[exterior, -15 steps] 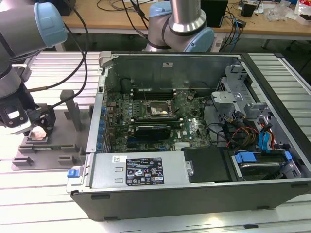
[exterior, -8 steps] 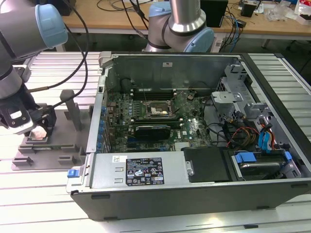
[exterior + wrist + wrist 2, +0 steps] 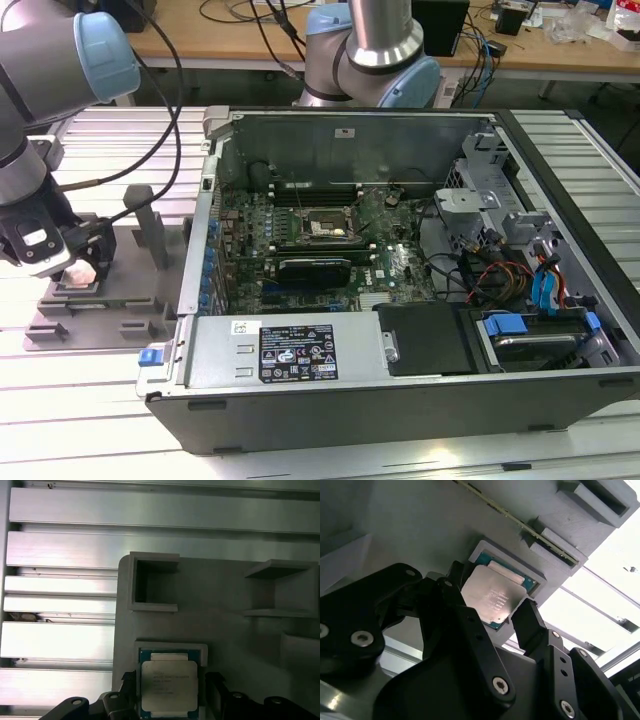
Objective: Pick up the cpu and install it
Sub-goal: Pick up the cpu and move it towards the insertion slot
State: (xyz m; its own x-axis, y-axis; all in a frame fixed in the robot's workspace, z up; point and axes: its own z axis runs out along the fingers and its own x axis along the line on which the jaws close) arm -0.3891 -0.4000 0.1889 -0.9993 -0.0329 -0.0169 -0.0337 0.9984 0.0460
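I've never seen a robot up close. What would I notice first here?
Probably the big open computer case in the middle of the exterior view, full of wires. In the first wrist view, the black gripper hangs open around the shiny cpu, which sits in a grey holder at the exterior view's left.

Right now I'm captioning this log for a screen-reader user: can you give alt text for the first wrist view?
The cpu lies silver side up in a recessed seat of a grey fixture, with the gripper straddling it, one black finger at each side. The fixture rests on a slatted metal table.
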